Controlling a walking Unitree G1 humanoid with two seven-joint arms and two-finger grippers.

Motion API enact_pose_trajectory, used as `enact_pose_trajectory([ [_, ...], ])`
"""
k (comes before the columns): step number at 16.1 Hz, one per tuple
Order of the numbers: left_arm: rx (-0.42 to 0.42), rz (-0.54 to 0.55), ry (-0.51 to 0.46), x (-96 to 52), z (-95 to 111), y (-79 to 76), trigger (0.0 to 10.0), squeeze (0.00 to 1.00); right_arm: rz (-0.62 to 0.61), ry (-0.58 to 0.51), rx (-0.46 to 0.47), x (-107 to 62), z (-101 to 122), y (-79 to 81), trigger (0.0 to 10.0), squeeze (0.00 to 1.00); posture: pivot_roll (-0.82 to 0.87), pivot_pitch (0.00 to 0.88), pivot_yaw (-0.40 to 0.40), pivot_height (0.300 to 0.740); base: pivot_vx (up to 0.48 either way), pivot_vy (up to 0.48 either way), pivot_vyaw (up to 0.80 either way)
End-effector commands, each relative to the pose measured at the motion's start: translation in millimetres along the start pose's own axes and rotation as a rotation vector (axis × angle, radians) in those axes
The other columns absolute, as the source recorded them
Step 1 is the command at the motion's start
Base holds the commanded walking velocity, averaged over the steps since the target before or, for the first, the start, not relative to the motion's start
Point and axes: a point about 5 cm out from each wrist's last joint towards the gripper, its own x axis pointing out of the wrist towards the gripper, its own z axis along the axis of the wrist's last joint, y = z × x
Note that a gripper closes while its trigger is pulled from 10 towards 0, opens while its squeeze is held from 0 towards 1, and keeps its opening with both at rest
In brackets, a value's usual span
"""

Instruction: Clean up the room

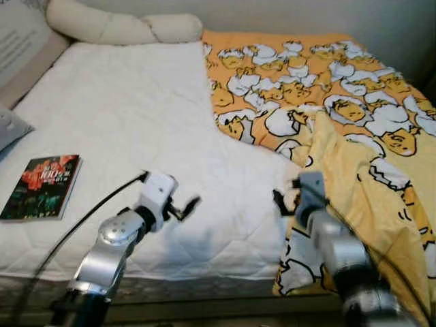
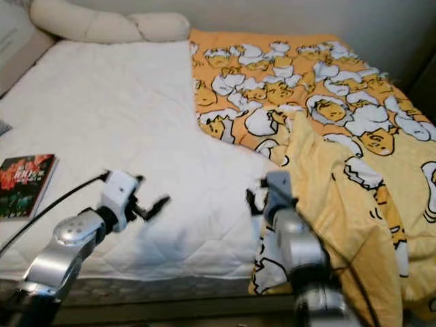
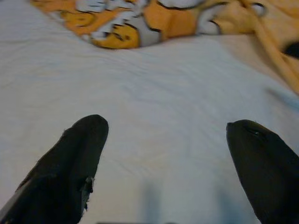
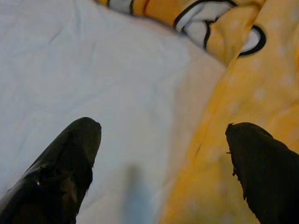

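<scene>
A bed (image 1: 129,122) with a white quilted sheet takes up most of the head views. Over its right half lies a yellow-orange blanket (image 1: 327,88) printed with white-and-yellow cartoon figures; its near edge is folded back on itself, showing a yellow underside, and hangs over the front of the bed. A long cream bolster (image 1: 116,27) lies along the head of the bed, against the wall. A book (image 1: 42,186) with a dark red cover lies flat near the bed's left front edge, well apart from the blanket. Part of a grey pillow (image 1: 10,126) shows at the far left, just beyond the book.

The left gripper (image 1: 184,208) hovers over bare sheet near the front of the bed, between the book and the blanket — its jaws stand wide apart with nothing between them, as the left wrist view shows, the blanket's edge lying beyond the fingers (image 3: 70,172).

The right gripper (image 1: 286,201) sits at the blanket's folded edge near the front of the bed. Its jaws are also spread wide and hold nothing — in the right wrist view one finger (image 4: 65,168) is above white sheet and the other above yellow cloth.
</scene>
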Motion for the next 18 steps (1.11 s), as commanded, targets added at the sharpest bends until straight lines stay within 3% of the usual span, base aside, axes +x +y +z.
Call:
enact_pose_trajectory([
  [1, 0.027, -0.140, 0.040, -4.7, -1.9, -13.6, 10.0, 0.19, -0.031, 0.050, 0.028, 2.9, -5.3, -11.3, 10.0, 1.00, 0.05, 0.000, -0.050, 0.740, 0.000, 0.000, 0.00],
  [2, 0.037, -0.179, 0.054, -10.9, -1.4, -16.6, 10.0, 0.00, -0.039, 0.077, 0.001, 3.8, -8.2, -12.4, 10.0, 1.00, 0.06, 0.000, -0.047, 0.740, 0.000, 0.000, 0.00],
  [3, 0.043, -0.200, 0.060, -14.7, -1.1, -18.0, 10.0, 0.00, -0.046, 0.090, -0.020, 4.3, -10.2, -13.0, 10.0, 0.00, 0.06, 0.000, -0.043, 0.740, 0.000, 0.000, 0.00],
  [8, 0.052, -0.291, 0.088, -30.4, 4.5, -29.1, 10.0, 0.00, -0.115, 0.202, -0.028, 3.5, -32.7, -19.2, 10.0, 0.00, 0.07, 0.033, -0.017, 0.740, 0.000, 0.000, 0.00],
  [9, 0.052, -0.299, 0.089, -30.9, 6.1, -30.8, 10.0, 0.00, -0.118, 0.225, -0.013, 2.3, -38.8, -19.5, 8.3, 0.00, 0.07, 0.044, -0.015, 0.740, 0.000, 0.000, 0.00],
  [10, 0.047, -0.307, 0.089, -31.5, 8.0, -32.6, 10.0, 0.00, -0.105, 0.253, 0.008, 0.8, -46.9, -17.6, 3.7, 0.00, 0.07, 0.052, -0.010, 0.740, 0.000, 0.000, 0.00],
  [11, 0.045, -0.311, 0.090, -31.7, 8.9, -33.6, 10.0, 0.00, -0.095, 0.270, 0.006, -0.2, -51.6, -16.4, 1.0, 0.00, 0.07, 0.057, -0.007, 0.740, 0.000, 0.000, 0.00],
  [12, 0.044, -0.328, 0.098, -33.0, 10.8, -36.4, 10.0, 0.00, -0.075, 0.306, -0.007, -3.1, -64.1, -14.2, 0.0, 0.00, 0.08, 0.077, -0.001, 0.740, 0.000, 0.000, 0.00],
  [18, 0.041, -0.353, 0.111, -36.7, 12.9, -39.9, 10.0, 0.00, -0.078, 0.333, -0.020, -7.2, -74.9, -19.0, 0.0, 0.00, 0.08, 0.113, -0.001, 0.740, 0.000, 0.000, 0.00],
])
